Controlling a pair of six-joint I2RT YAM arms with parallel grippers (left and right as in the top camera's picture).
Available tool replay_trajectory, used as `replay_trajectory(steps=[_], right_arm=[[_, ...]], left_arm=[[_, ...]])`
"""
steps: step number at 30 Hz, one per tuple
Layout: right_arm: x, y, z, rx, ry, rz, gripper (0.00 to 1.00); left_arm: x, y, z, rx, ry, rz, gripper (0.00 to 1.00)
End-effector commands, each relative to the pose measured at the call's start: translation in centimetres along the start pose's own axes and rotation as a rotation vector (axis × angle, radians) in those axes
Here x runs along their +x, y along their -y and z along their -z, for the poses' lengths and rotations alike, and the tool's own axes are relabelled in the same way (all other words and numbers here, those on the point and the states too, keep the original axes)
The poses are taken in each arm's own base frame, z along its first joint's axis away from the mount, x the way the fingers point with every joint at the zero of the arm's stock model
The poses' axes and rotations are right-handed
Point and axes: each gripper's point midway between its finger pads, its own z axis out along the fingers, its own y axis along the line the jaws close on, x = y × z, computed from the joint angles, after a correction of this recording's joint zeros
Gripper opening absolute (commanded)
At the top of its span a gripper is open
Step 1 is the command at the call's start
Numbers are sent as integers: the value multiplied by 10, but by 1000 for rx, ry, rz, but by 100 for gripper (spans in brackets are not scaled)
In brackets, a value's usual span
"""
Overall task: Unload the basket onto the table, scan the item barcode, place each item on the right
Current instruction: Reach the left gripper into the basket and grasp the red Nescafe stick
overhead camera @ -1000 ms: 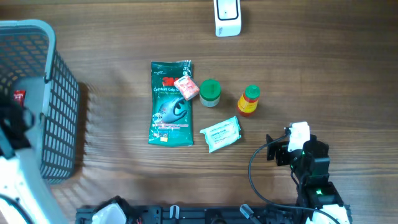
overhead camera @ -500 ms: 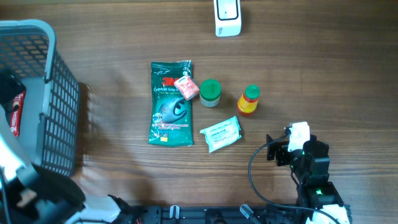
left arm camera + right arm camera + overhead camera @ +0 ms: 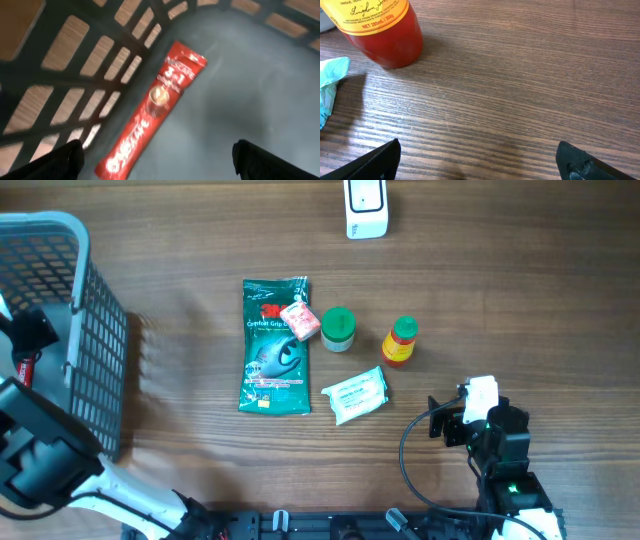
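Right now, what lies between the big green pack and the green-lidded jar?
A small pink packet, overlapping one corner of the big green pack, beside the green-lidded jar. The overhead view shows it.

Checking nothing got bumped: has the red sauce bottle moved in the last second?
No. The red sauce bottle sits right of the green-lidded jar, as before.

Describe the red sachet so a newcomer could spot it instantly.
Start at the grey mesh basket at the table's left edge. On its floor, close to a side wall, lies the red sachet. It is a long, narrow stick printed 3-1, unlike the broad green pack mid-table.
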Motion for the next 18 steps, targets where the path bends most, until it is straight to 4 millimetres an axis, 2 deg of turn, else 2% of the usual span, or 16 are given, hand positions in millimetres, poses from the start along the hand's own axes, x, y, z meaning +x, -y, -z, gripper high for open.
replay_trajectory(steps=[1,7,10,12,16,17,18], right_arm=[[-1,1,0,8,5,13,100],[-1,1,0,8,5,13,100],[-1,1,0,8,5,12,100],[-1,1,0,8,5,13,100],[-1,1,0,8,5,13,100],[-1,1,0,8,5,13,100],[-1,1,0,8,5,13,100]], left_arm=[[11,-6,-29,4,-34,-16,98],[16,0,-58,28,-43,-36,100],[21,17,-70,114,-51,-23,100],[24,19,-76,125,-61,26,100],[43,24,-90,142,-116,106,98],[51,28,-92,161,-131,112,92],[56,31,-94,174,-141,113,90]])
